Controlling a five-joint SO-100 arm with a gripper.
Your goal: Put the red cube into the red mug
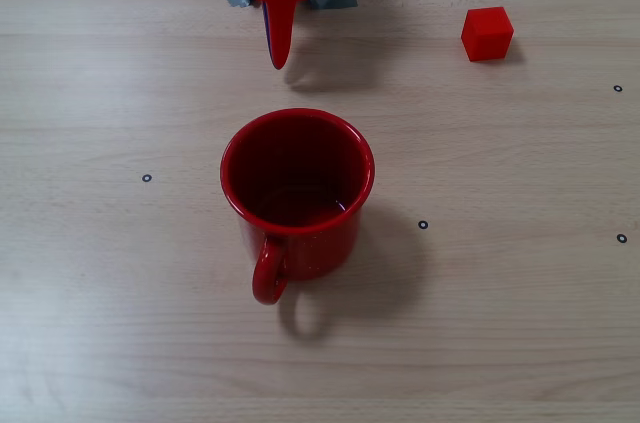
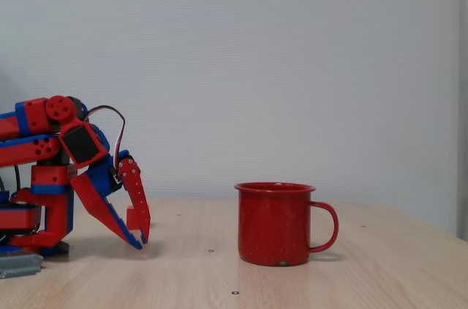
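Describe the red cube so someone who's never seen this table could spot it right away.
Start at the big red mug in the middle of the wooden table. In the overhead fixed view, look up and right toward the far edge: the red cube sits alone there. It is small, matte and square-edged, unlike the glossy round mug or the long tapered fingers.

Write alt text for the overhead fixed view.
A red mug stands upright mid-table, empty, handle toward the bottom edge. The red cube sits apart at upper right on the wooden table. The red-and-blue gripper points down at top centre, holding nothing.
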